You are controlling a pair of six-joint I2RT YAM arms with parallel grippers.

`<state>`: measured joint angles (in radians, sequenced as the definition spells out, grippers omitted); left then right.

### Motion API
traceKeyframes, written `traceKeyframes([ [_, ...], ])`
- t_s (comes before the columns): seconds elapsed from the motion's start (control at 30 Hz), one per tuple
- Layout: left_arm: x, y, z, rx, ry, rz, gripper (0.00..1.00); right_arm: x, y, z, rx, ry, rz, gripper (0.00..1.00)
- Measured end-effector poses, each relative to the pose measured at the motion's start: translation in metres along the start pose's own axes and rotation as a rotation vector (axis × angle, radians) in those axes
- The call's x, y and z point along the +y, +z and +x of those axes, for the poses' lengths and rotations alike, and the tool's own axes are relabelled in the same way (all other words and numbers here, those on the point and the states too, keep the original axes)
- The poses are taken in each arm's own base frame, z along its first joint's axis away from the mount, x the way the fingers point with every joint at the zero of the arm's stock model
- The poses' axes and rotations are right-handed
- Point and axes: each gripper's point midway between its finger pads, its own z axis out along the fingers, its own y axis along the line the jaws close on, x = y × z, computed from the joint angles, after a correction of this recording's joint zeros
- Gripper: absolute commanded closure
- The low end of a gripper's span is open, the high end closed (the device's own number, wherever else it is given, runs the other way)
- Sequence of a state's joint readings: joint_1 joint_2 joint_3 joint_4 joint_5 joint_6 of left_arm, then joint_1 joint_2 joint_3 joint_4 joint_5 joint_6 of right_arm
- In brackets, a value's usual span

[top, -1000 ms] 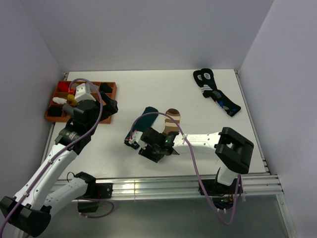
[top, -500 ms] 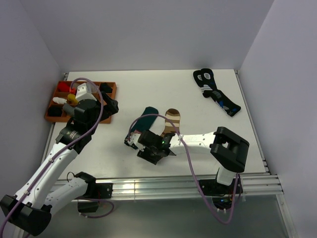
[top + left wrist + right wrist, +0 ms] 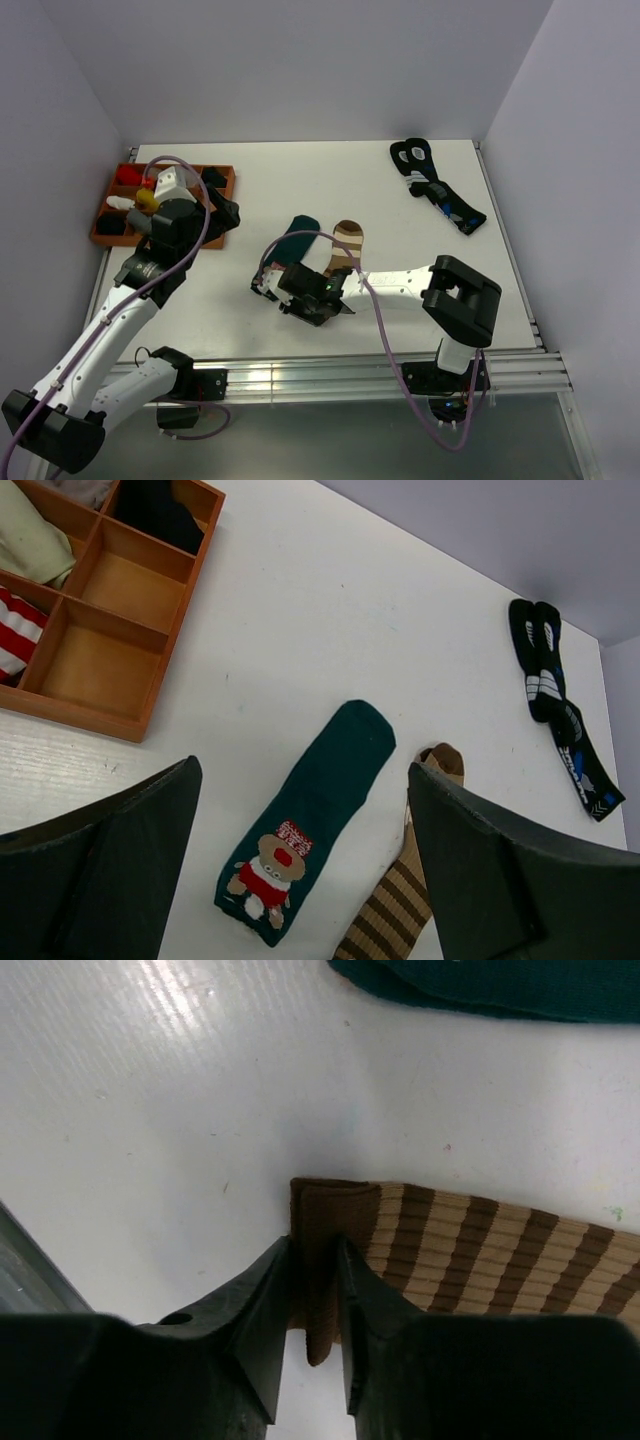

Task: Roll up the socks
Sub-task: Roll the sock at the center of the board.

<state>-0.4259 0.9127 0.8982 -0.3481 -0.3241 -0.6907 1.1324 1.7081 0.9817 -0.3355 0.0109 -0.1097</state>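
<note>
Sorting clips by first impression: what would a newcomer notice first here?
The right hand pinches the cuff end of a brown knit sock with cream stripes at the table's near middle. Just left of it lies a dark green sock with a small animal figure, flat. The left hand hangs open above, near the orange wooden compartment tray at the left.

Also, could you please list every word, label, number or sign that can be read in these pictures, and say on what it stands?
No text can be read with certainty.
dark green sock: the small red patch above the figure may carry marks, too small to read.
black socks: blue and white marks, no legible letters.
brown striped sock: none.
wooden tray: none.
</note>
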Motion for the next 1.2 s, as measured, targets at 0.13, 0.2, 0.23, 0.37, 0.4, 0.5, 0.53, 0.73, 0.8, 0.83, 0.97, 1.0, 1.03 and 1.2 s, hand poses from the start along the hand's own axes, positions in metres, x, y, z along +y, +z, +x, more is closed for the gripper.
traceKeyframes([
  [0.13,0.002,0.002,0.006,0.011,0.001,0.003,0.14,0.003,0.0,-0.001,-0.007,-0.005,-0.056,0.81],
  [0.2,0.005,0.003,0.011,0.015,0.002,0.002,0.17,0.003,-0.003,-0.001,-0.015,0.002,-0.113,0.81],
  [0.23,0.007,0.003,0.014,0.019,0.003,-0.001,0.18,0.0,-0.004,-0.001,-0.02,0.013,-0.138,0.81],
  [0.37,0.014,0.0,0.022,0.022,0.001,-0.003,0.28,-0.024,-0.014,0.004,-0.041,0.074,-0.226,0.82],
  [0.4,0.015,0.0,0.022,0.018,-0.001,0.0,0.34,-0.029,-0.016,0.005,-0.043,0.087,-0.244,0.82],
  [0.5,0.016,0.0,0.025,0.004,-0.008,0.017,0.46,-0.041,-0.026,0.009,-0.053,0.128,-0.318,0.83],
  [0.53,0.016,0.0,0.027,0.004,-0.01,0.023,0.48,-0.043,-0.029,0.008,-0.059,0.132,-0.341,0.83],
  [0.73,0.016,0.008,0.051,0.027,-0.007,0.08,0.68,-0.049,-0.045,0.008,-0.084,0.184,-0.521,0.87],
  [0.8,0.011,0.009,0.061,0.031,-0.004,0.118,0.72,-0.052,-0.045,0.01,-0.072,0.217,-0.579,0.87],
  [0.83,0.007,0.009,0.067,0.036,0.001,0.142,0.73,-0.053,-0.042,0.011,-0.064,0.235,-0.604,0.87],
  [0.97,-0.021,0.006,0.093,0.063,0.049,0.259,0.8,-0.052,-0.033,0.027,-0.001,0.339,-0.707,0.88],
  [1.0,-0.029,0.006,0.1,0.071,0.063,0.288,0.81,-0.05,-0.031,0.032,0.021,0.372,-0.733,0.88],
  [1.03,-0.034,0.006,0.107,0.082,0.075,0.31,0.82,-0.049,-0.031,0.036,0.036,0.395,-0.747,0.88],
  [1.2,-0.051,0.008,0.143,0.129,0.135,0.418,0.77,-0.051,-0.033,0.048,0.072,0.497,-0.799,0.91],
])
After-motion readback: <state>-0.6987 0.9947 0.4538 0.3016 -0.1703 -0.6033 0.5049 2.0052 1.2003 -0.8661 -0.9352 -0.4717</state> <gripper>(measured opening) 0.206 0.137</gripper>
